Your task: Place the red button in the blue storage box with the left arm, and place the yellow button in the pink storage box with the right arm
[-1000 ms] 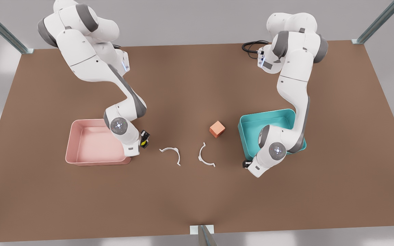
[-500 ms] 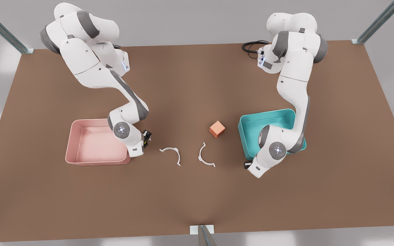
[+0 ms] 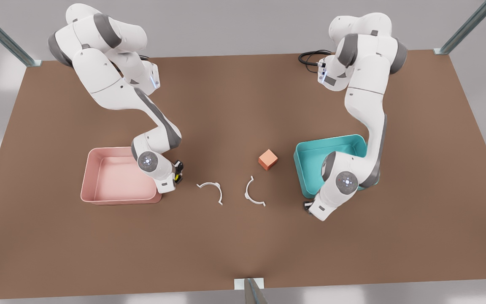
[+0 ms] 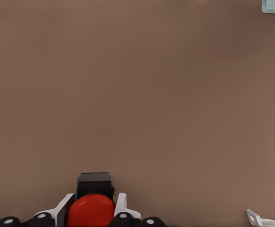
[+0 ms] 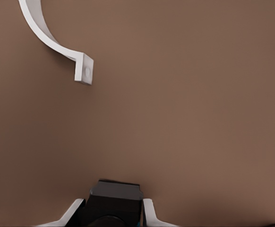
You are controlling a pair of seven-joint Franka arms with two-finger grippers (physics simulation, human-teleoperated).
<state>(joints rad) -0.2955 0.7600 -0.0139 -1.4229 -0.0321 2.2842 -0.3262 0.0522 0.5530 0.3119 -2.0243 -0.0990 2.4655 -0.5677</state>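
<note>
Gripper of left arm: it is closed on the red button; one white finger presses on each side of the red cap.
Red button: it sits between the left fingers, and its black base sticks out past the cap. Whether it is lifted off the table, I cannot tell.
Left gripper, place: in the front view it is to the right of the orange cube and nearer to the camera than the cube, apart from it.
Blue storage box: it stands to the front view's right of the orange cube, near it; the left gripper is just beside its near corner, outside the box.
Gripper of right arm: it is closed on a black body in the right wrist view.
Yellow button: its yellow part shows at the right gripper, held there, well apart from the orange cube on the front view's left.
Pink storage box: it lies farther to the front view's left of the cube than the right gripper, which is just beside its wall, outside.
White curved clips: one and another lie on the brown table, nearer to the camera than the cube; the second is close to the cube, the first lies between it and the right gripper.
</note>
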